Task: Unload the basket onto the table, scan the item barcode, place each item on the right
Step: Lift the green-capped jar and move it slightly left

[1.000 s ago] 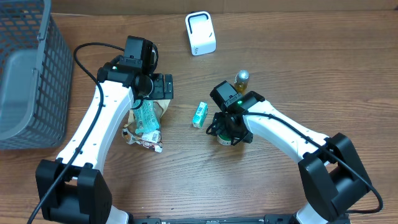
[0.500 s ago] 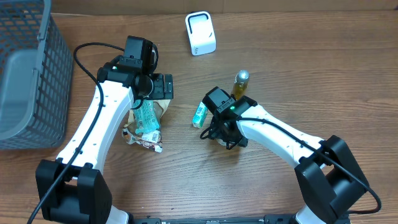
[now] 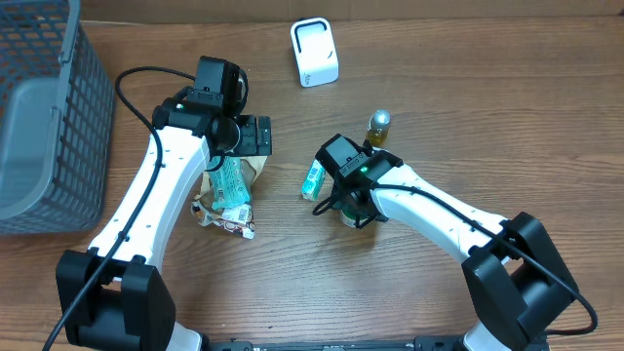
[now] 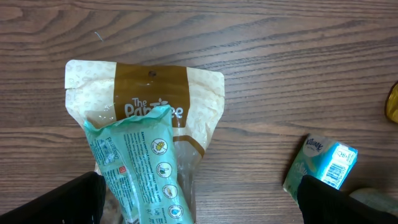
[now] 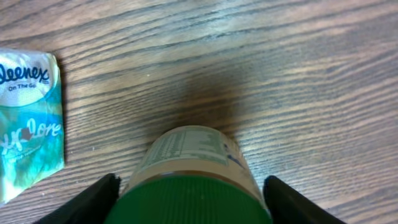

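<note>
A jar with a green lid [image 5: 193, 165] stands upright on the wooden table, right of a Kleenex tissue pack [image 5: 28, 118]. My right gripper [image 5: 193, 202] is open and straddles the lid, one finger [image 5: 87, 202] on each side, with a thin gap on the right. From overhead, the right gripper [image 3: 353, 203] covers the jar [image 3: 353, 216]. The white scanner [image 3: 314, 52] stands at the back. My left gripper [image 4: 199, 211] hangs open over a brown pouch [image 4: 149, 93] and a teal packet [image 4: 140, 168]. A barcode shows on the tissue pack [image 4: 320, 162].
A grey mesh basket [image 3: 39, 107] fills the left edge. A silver-capped bottle [image 3: 378, 125] stands just behind the right gripper. More wrapped snacks [image 3: 226, 219] lie under the left arm. The tissue pack [image 3: 313, 179] lies between the two arms.
The right gripper has stayed over the jar, and its fingers have narrowed around the lid. The left arm has not moved.
</note>
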Controlling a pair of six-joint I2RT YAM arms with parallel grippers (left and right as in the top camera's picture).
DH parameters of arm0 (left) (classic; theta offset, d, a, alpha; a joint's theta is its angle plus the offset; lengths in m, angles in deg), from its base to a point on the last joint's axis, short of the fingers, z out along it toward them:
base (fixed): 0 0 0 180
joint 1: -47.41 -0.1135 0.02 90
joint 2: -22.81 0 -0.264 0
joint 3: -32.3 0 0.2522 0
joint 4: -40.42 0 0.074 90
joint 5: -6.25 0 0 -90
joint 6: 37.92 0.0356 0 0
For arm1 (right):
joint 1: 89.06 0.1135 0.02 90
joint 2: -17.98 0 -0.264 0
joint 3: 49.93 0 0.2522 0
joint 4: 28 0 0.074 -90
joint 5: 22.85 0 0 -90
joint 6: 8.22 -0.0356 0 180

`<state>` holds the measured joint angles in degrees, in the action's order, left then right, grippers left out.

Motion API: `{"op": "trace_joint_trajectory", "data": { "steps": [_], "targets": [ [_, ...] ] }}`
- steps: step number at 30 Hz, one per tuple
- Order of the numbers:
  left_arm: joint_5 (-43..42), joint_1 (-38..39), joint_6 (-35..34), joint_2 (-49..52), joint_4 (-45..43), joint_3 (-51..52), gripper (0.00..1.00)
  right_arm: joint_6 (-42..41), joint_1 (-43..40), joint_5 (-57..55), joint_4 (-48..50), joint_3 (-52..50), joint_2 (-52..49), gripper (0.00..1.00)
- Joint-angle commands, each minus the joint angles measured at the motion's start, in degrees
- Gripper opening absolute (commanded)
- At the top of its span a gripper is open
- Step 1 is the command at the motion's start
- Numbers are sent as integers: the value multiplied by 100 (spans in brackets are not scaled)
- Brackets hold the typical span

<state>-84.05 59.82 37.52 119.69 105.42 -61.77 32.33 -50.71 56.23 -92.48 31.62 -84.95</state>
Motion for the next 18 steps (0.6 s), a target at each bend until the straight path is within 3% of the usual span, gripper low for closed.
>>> {"op": "trace_joint_trajectory", "data": {
  "steps": [1, 11, 14, 18],
  "targets": [
    [-37, 37, 85, 11, -9, -118, 99, -7, 22, -24, -98, -24, 0, 66],
    [-37, 37, 85, 11, -9, -118, 100, -4, 22, 566, -339, -24, 0, 62],
    [-37, 37, 85, 11, -9, -118, 100, -4, 22, 507, -236, -24, 0, 66],
    [-37, 37, 85, 11, -9, -118, 100, -4, 15, 485, 11, -24, 0, 78]
  ]
}}
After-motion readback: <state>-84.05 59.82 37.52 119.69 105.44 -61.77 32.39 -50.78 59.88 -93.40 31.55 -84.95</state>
